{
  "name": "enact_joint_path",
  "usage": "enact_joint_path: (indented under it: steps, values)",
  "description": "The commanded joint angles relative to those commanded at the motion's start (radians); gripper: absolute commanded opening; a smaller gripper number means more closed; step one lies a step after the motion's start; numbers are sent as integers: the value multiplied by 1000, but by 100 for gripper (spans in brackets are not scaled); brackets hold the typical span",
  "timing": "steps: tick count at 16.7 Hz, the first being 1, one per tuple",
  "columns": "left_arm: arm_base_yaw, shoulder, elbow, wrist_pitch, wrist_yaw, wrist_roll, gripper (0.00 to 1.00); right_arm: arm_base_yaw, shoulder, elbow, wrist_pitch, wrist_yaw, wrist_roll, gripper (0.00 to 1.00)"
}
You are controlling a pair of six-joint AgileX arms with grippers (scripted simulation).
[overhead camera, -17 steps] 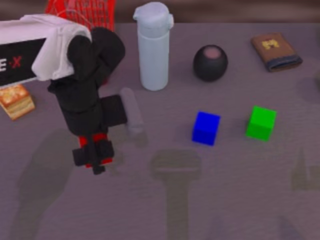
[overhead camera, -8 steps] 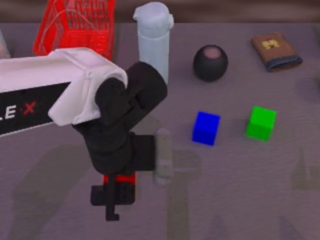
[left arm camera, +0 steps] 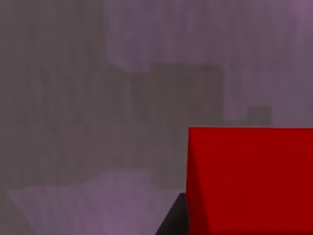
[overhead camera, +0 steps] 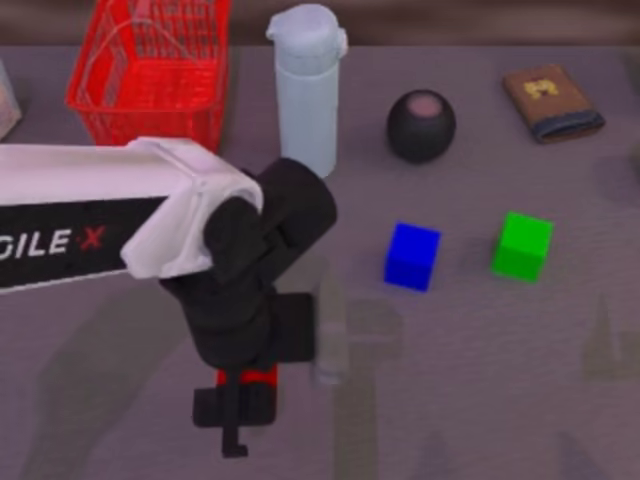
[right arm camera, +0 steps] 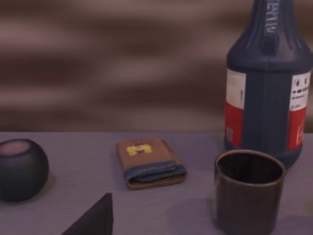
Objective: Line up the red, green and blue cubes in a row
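**Left arm carrying red cube to the row**

Bench (overhead camera: pixel 500 400): left jaws (overhead camera: pixel 235 408) near the front, left of centre, clamped on the red cube (overhead camera: pixel 258 377). Blue cube (overhead camera: pixel 412 256) and green cube (overhead camera: pixel 522 246) sit apart mid-right. Best to set red left of blue, same line, matching gap, low release. The left wrist view shows red's faces; top view hides most. Right arm out of view.

Left arm (overhead camera: pixel 120 225): white shell, black wrist, partial lettering, apparently "AGILEX".
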Motion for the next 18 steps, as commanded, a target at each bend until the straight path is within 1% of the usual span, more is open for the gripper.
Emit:
enact_joint_path:
  steps: [4, 8, 18]
  values:
    - [-4, 54, -70, 125, 0, 0, 0, 0, 0, 0, 0, 0, 0, 100]
    - [-5, 59, -75, 133, 0, 0, 0, 0, 0, 0, 0, 0, 0, 100]
    - [-5, 59, -75, 133, 0, 0, 75, 0, 0, 0, 0, 0, 0, 100]
